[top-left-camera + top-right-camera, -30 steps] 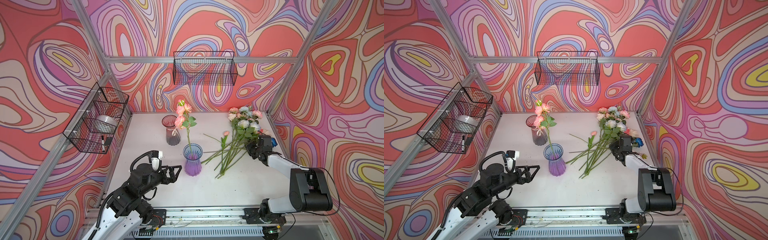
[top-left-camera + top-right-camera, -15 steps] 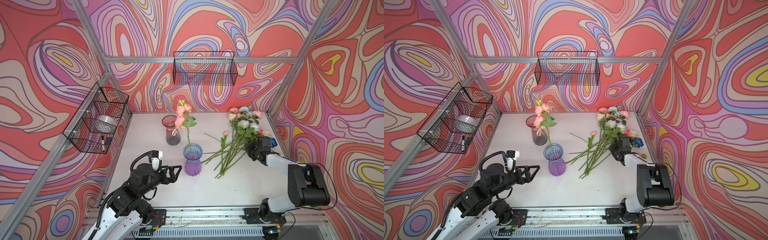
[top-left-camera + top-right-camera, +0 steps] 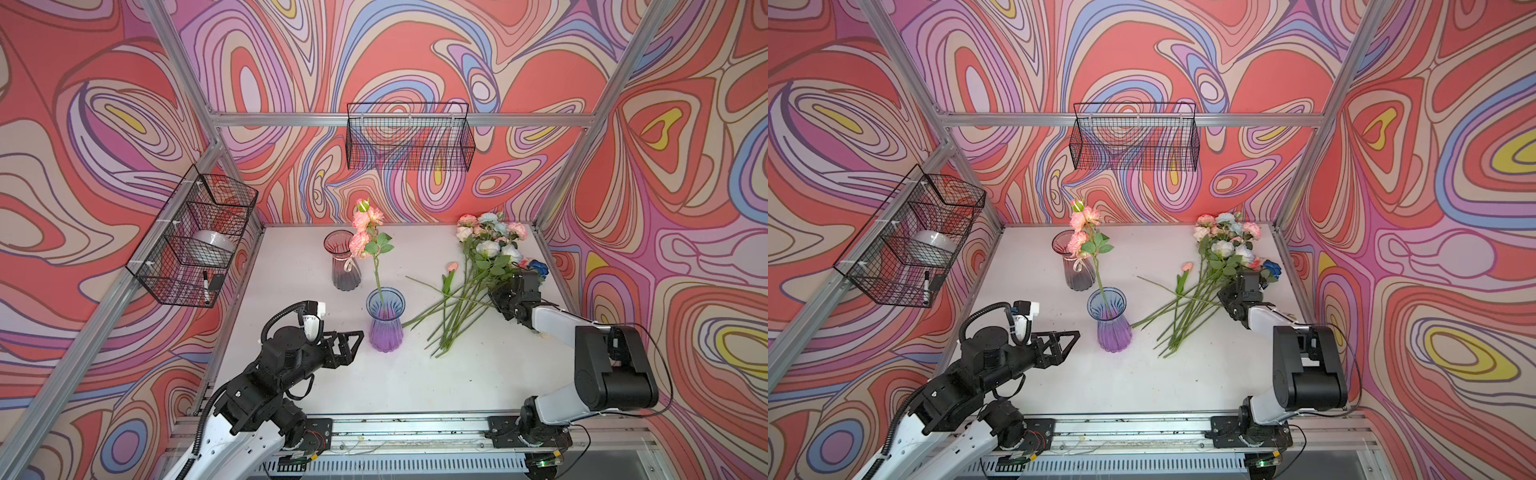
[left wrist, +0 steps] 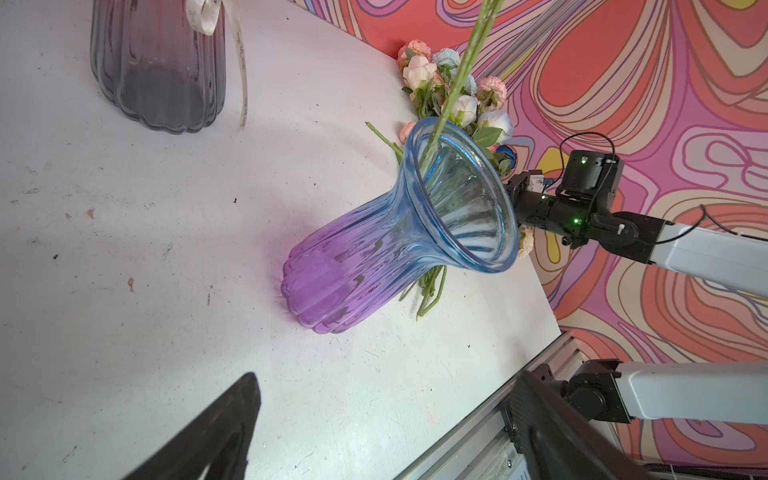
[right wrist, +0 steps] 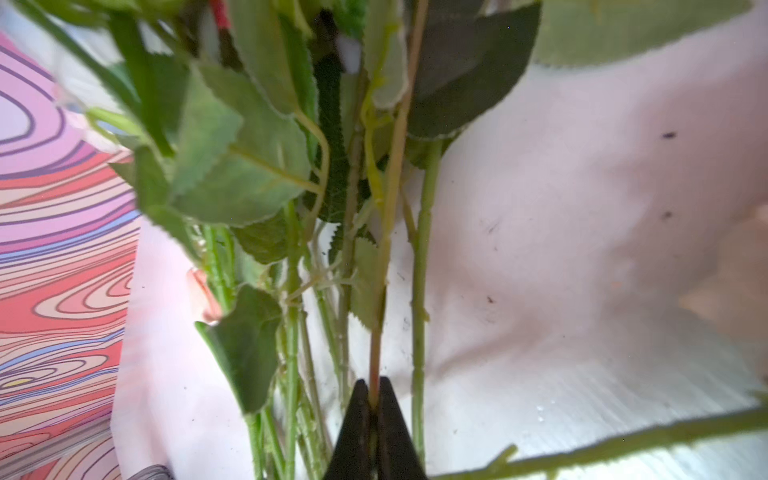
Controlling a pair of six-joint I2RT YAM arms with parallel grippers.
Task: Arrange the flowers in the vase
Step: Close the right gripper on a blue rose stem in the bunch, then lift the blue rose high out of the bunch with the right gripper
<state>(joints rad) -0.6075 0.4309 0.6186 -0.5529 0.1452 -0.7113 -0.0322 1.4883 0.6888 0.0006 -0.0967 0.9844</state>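
Observation:
The blue-to-purple glass vase [image 3: 385, 322] [image 3: 1111, 322] [image 4: 374, 257] stands mid-table with one pink-bloomed flower [image 3: 365, 230] upright in it. The other flowers [image 3: 478, 266] [image 3: 1217, 266] lie in a pile to its right, blooms toward the back wall and stems fanned forward. My right gripper [image 3: 498, 296] [image 3: 1226, 297] is low at the pile's right side. In the right wrist view it [image 5: 374, 386] is shut on one thin stem [image 5: 388, 257]; which bloom that stem carries is hidden by leaves. My left gripper [image 3: 355, 347] [image 3: 1070, 347] [image 4: 384, 390] hovers open and empty just left of the vase.
A dark maroon-grey vase [image 3: 345, 262] with a ribbon stands behind the blue one. Wire baskets hang on the back wall [image 3: 409, 137] and the left wall [image 3: 195, 241]. The table's right edge and frame post [image 3: 544, 249] run close behind the right gripper.
My right gripper's jaws have closed on a stem in the pile, and that arm's elbow has shifted slightly. The left arm, the vase and its flower have not moved.

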